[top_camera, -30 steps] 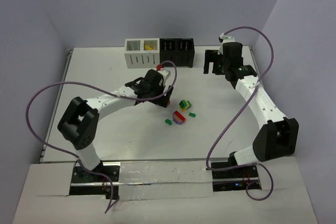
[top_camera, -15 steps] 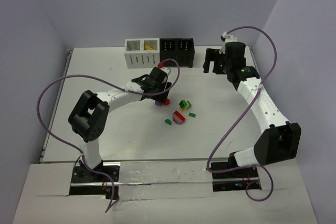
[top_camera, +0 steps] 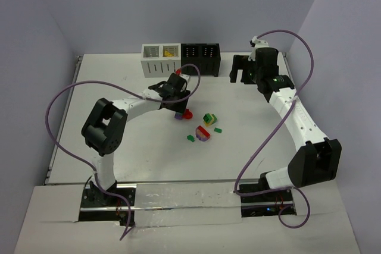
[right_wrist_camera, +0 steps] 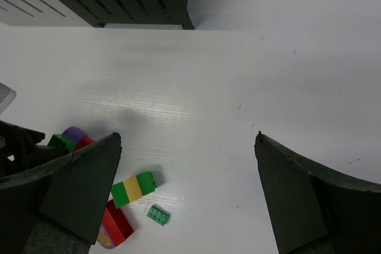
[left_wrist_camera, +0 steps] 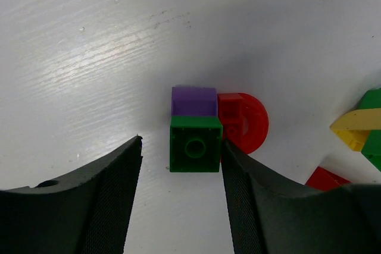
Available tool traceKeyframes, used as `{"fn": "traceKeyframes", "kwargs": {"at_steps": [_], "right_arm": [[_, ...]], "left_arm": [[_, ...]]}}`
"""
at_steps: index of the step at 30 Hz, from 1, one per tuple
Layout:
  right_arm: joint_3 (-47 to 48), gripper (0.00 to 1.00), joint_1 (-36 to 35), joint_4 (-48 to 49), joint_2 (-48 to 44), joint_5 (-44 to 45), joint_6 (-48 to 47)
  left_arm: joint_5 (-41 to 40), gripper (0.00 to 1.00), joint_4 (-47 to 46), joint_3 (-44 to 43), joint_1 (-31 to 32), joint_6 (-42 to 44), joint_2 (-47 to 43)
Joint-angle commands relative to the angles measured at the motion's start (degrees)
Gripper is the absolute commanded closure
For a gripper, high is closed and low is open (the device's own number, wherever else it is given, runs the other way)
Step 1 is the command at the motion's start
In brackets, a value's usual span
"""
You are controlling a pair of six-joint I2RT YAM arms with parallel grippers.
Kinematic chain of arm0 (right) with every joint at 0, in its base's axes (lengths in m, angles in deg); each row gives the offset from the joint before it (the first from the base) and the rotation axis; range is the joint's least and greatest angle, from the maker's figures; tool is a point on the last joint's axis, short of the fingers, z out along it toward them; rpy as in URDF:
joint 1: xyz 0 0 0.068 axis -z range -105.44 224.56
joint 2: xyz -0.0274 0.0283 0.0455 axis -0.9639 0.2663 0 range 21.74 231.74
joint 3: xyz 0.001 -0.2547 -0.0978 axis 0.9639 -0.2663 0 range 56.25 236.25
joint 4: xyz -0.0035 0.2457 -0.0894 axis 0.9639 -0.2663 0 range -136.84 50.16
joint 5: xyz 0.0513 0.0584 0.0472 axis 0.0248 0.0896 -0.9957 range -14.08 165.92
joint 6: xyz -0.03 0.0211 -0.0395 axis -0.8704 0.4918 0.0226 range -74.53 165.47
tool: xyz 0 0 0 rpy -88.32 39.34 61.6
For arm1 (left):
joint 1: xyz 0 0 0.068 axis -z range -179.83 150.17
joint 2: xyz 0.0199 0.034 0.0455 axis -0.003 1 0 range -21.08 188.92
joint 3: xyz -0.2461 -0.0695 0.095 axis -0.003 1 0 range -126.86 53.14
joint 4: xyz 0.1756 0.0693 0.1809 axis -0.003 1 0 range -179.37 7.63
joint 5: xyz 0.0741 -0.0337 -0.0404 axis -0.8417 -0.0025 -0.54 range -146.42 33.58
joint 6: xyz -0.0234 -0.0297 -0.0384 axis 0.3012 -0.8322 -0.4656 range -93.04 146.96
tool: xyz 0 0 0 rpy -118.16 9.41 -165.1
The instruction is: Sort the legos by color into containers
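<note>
Our left fingers (left_wrist_camera: 77,206) stood half open astride a green lego (left_wrist_camera: 195,145), not yet clamping it; our right fingers (right_wrist_camera: 297,194) gaped wide, holding nothing

Lego stack (left_wrist_camera: 194,141) within the left claw (left_wrist_camera: 181,147), other legos (top_camera: 206,127) to its right, containers (top_camera: 180,59) behind.

The left arm (top_camera: 134,106) is folding in on itself, its elbow (top_camera: 104,132) swinging rightward and toward the back of the surface (top_camera: 119,165), and the purple cable (top_camera: 50,111) looping beside it is rising with it. The left tool (top_camera: 177,104) is settling over a small stack, and its jaws are drawing together around the green brick (left_wrist_camera: 195,144) joined to the purple brick (left_wrist_camera: 194,100) and the red round piece (left_wrist_camera: 244,122). The finger (left_wrist_camera: 250,206) on the right of the wrist view is now touching the green brick, while the other one is still stopping short of it. The right arm (top_camera: 292,114) is holding still.
</note>
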Motion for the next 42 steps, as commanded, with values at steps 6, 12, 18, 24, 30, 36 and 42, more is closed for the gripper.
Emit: {"fn": "traceKeyframes", "kwargs": {"at_steps": [6, 12, 18, 24, 30, 36, 42], "right_arm": [[1.09, 0.00, 0.22, 0.89, 0.29, -0.60, 0.46], [0.81, 0.00, 0.22, 1.25, 0.86, -3.96, -0.26], [1.08, 0.00, 0.13, 1.11, 1.77, -16.66, -4.27], [5.70, 0.00, -0.64, -2.18, 3.21, -40.51, -7.21], [5.74, 0.01, -6.71, 0.36, -0.59, -56.57, -9.20], [8.64, 0.06, -13.49, 0.45, 0.19, -61.32, -8.59], [10.38, 0.10, -17.49, -2.07, 1.14, -63.06, -9.45]], "left_arm": [[1.94, 0.50, 0.10, -2.37, -0.04, -0.16, 1.22], [2.06, 0.91, 1.01, -2.68, -0.47, 1.80, -1.14], [20.58, 1.00, 3.32, -4.58, -6.72, 8.15, -9.85], [50.41, 1.00, 3.50, -1.90, -16.26, 12.79, -23.14], [65.39, 1.00, -11.92, 12.01, -18.35, 10.99, -36.97], [81.40, 1.00, -17.99, 15.01, -18.50, 7.56, -38.65], [82.72, 1.00, -18.26, 15.59, -18.50, 7.69, -39.70]]}}
